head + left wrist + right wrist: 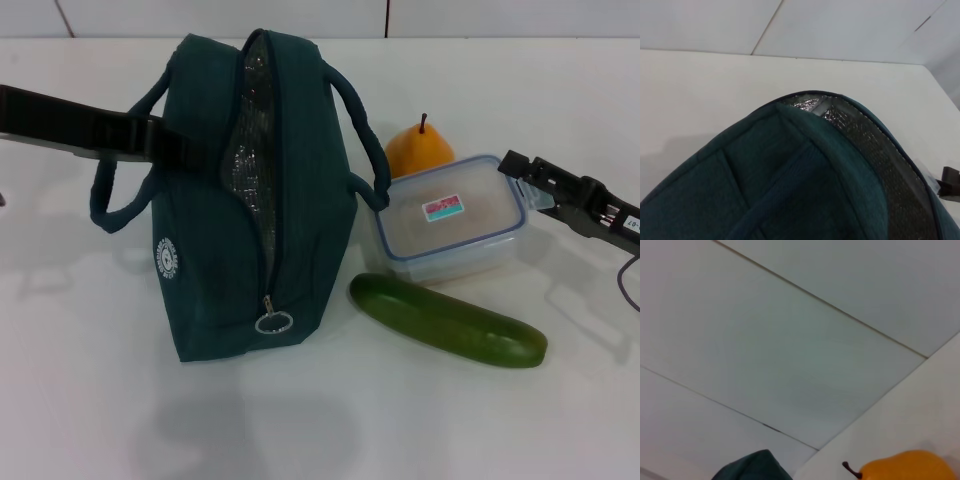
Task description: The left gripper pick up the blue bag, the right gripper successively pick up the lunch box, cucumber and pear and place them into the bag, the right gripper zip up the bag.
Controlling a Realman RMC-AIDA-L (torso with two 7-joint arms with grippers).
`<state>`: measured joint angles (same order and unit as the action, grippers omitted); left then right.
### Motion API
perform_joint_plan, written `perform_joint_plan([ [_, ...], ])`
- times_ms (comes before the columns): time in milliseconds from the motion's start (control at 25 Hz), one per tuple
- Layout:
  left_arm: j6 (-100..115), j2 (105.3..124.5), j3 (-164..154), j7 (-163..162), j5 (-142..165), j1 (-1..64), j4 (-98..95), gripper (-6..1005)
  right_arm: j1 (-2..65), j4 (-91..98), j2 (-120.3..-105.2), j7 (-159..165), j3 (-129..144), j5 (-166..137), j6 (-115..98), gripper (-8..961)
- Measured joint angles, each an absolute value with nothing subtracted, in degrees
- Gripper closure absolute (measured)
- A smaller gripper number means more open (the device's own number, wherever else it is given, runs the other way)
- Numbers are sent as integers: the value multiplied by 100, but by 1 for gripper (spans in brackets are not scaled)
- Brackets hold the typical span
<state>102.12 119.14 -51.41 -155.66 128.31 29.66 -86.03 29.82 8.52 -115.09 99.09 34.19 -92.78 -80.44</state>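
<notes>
Nearest the robot, bare white worktop [90, 400]; just beyond it a long dark green cucumber [447, 320] lies flat, long axis running across the view, its left end close to the base of the bag.

Dark blue-green fabric bag with silver foil lining [250, 200] stands upright left of centre; zip open along the top and down the front, metal ring pull [273, 322] hanging low near the base; mouth a narrow slit rather than spread wide.

Behind the cucumber, a clear rectangular plastic lunch box with blue-rimmed lid [450, 218] sits flat, its left edge just beside the bag's side and loop handle; long axis roughly across the view.

Right tool [522, 168] hovers at the lunch box's far right corner, the box lying to its left; its fingers are wide apart. Right arm clearly nearer the box than the left; judgement: first pick is the box, and the tool needs to settle across its short width.

Left tool [150, 137] reaches in at the bag's upper left side by the handle; grip state hidden, cannot tell.

Farthest, an orange-yellow pear with dark stem [419, 150] stands behind the box, touching or nearly so.
</notes>
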Motion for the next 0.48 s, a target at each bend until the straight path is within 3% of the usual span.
perform_joint_plan([
  [320, 10213, 11927, -5168, -15544, 12824, 2975, -8605, 959, 3031, 827, -11520, 10253, 3420, -9271, -8117, 126],
  [480, 10213, 11929, -5168, -15472, 12823, 2959, -8599, 959, 3041, 818, -11530, 10415, 3421, -9271, -8125, 208],
])
